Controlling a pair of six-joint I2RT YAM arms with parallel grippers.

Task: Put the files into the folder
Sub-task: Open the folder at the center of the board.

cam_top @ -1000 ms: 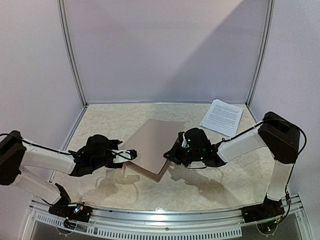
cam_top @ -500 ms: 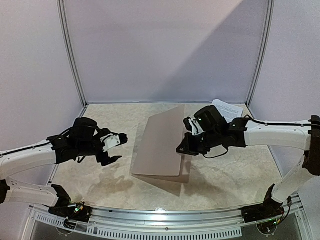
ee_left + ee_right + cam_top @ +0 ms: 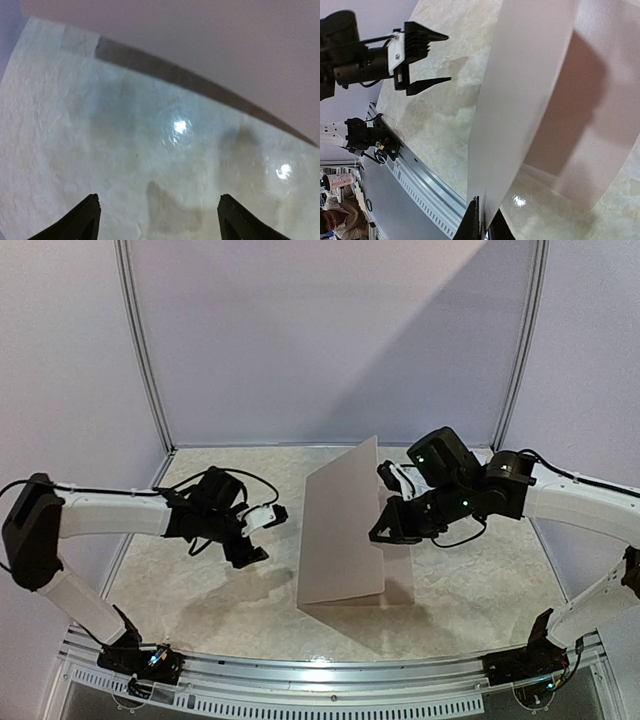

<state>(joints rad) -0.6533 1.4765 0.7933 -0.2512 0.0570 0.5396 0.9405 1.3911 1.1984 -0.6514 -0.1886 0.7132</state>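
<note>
The thin tan-brown folder cover (image 3: pixel 340 525) now stands raised centre-frame, pinched in your right hand (image 3: pixel 379 534); left hand (image 3: pixel 268 532) withdrawn, spread. Folder is opening for loading.

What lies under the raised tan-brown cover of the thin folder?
Only the folder's tan lower leaf, flat on the marbled table, with nothing showing on it. The raised cover hides the rest.

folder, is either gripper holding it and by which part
The right gripper pinches the folder by the right edge of its raised cover. The left gripper is open and holds nothing.
</note>
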